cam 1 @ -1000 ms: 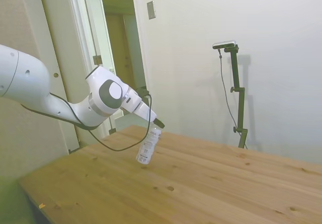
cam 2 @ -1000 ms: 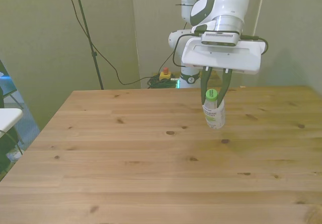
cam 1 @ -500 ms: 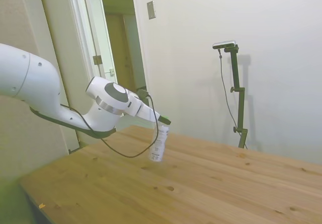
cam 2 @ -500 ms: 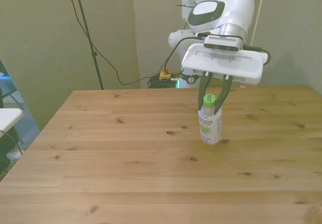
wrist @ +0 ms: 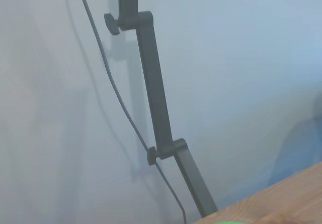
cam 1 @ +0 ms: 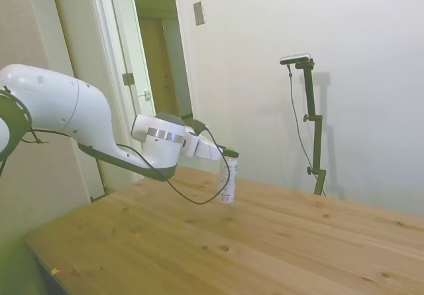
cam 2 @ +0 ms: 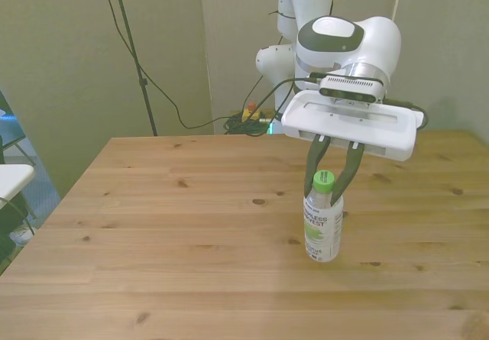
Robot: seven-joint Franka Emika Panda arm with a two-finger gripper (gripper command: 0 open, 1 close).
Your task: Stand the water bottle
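Water bottle (cam 2: 322, 225) upright just above the wooden table (cam 2: 153, 233), a bit right of the front view's middle. Green cap (cam 2: 324, 179) up top, between the gripper (cam 2: 335, 195) fingers, pinched tight at the neck. Label print partly readable. Only a blurry green sliver in the wrist view.
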